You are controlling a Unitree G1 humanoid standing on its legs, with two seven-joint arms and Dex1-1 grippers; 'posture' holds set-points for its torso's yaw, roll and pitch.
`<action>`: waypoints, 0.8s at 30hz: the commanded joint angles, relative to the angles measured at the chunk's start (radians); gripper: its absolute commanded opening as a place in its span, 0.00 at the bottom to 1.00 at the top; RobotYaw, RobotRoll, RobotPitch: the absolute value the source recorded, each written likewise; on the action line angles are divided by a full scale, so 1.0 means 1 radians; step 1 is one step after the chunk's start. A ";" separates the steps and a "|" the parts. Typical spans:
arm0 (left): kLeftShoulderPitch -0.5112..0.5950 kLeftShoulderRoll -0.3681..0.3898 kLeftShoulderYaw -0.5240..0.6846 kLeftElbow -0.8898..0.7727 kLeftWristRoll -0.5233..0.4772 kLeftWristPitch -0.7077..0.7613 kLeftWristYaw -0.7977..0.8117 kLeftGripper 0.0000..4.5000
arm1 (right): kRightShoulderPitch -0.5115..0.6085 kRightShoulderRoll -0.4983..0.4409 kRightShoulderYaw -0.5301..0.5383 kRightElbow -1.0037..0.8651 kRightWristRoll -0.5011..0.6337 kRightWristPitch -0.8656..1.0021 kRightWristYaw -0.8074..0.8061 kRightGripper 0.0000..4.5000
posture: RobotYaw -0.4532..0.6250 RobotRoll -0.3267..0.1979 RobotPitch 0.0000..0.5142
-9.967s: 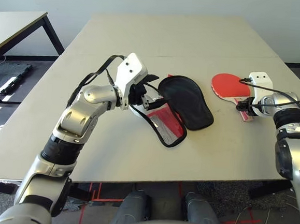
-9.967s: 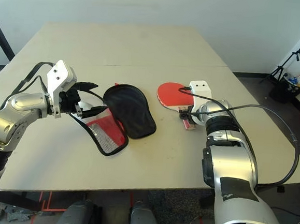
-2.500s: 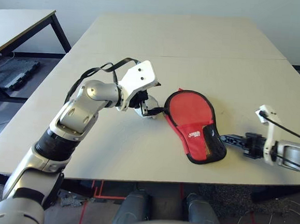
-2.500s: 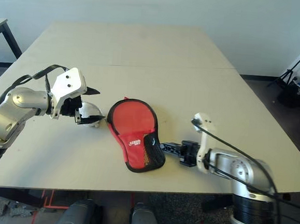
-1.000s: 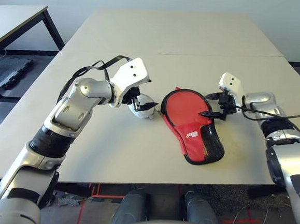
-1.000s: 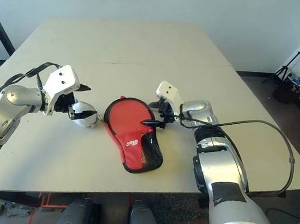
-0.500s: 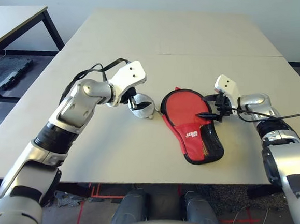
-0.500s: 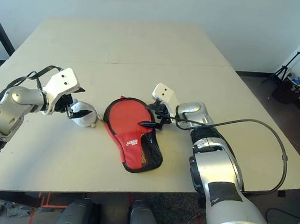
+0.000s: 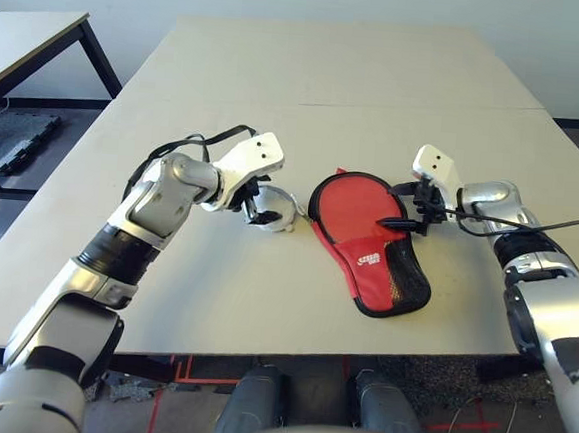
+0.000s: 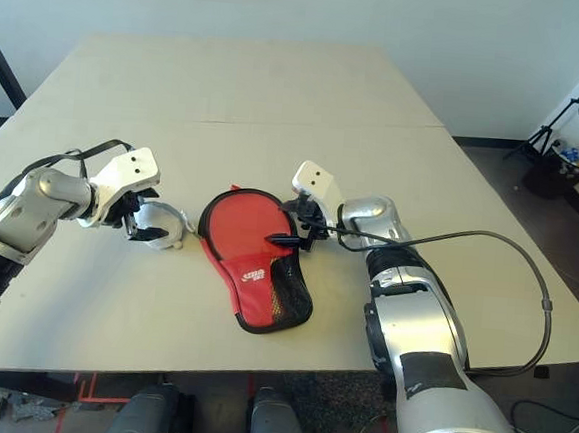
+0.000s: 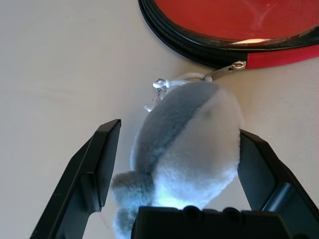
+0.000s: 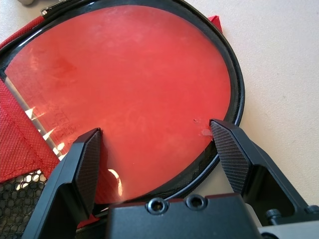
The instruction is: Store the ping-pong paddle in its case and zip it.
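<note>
The case (image 9: 368,241) lies closed on the table (image 9: 379,93), paddle inside, its red face seen through the clear window. Left gripper (image 11: 177,164) spread around the plush zipper charm (image 11: 187,144); right gripper (image 12: 154,149) spread over the case. Risk: an off-line pull drags the case instead of zipping.

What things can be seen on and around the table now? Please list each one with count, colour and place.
case: one, red with black edging, lying flat at the table's middle.
paddle: one, red, inside the case.
plush charm: one, grey and white, left of the case, linked to its zipper pull.
table: one, beige.
second table: one, beige with black legs, far left.
tripod: one, black, far right on the floor.
left gripper: open around the plush charm.
right gripper: open over the case's round end.
</note>
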 commanded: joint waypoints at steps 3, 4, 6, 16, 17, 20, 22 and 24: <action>-0.002 0.006 -0.019 0.001 0.006 0.036 -0.039 0.65 | 0.032 0.000 0.015 0.003 -0.033 0.001 -0.011 1.00 | 0.46 0.62 0.08; -0.002 0.008 -0.019 0.000 0.007 0.038 -0.045 0.58 | 0.033 0.000 0.015 0.002 -0.034 0.001 -0.012 1.00 | 0.46 0.62 0.07; -0.003 0.011 -0.019 -0.002 0.007 0.047 -0.055 0.43 | 0.037 -0.001 0.015 0.000 -0.036 -0.002 -0.013 1.00 | 0.46 0.62 0.07; -0.041 -0.003 -0.007 0.067 0.054 -0.015 -0.002 0.04 | 0.043 -0.003 0.021 -0.005 -0.046 -0.008 -0.022 1.00 | 0.46 0.62 0.07; -0.059 -0.017 -0.003 0.101 0.073 -0.037 0.039 0.04 | 0.045 -0.003 0.021 -0.006 -0.046 -0.009 -0.022 1.00 | 0.46 0.62 0.07; -0.118 -0.058 0.003 0.201 0.118 -0.099 0.138 0.04 | 0.050 0.000 0.023 -0.011 -0.047 -0.010 -0.023 1.00 | 0.46 0.62 0.08; -0.163 -0.089 0.006 0.275 0.135 -0.143 0.183 0.04 | 0.053 0.002 0.024 -0.015 -0.047 -0.009 -0.023 1.00 | 0.46 0.62 0.08; -0.208 -0.117 0.009 0.352 0.147 -0.186 0.219 0.04 | 0.056 0.003 0.025 -0.019 -0.047 -0.008 -0.022 1.00 | 0.46 0.62 0.08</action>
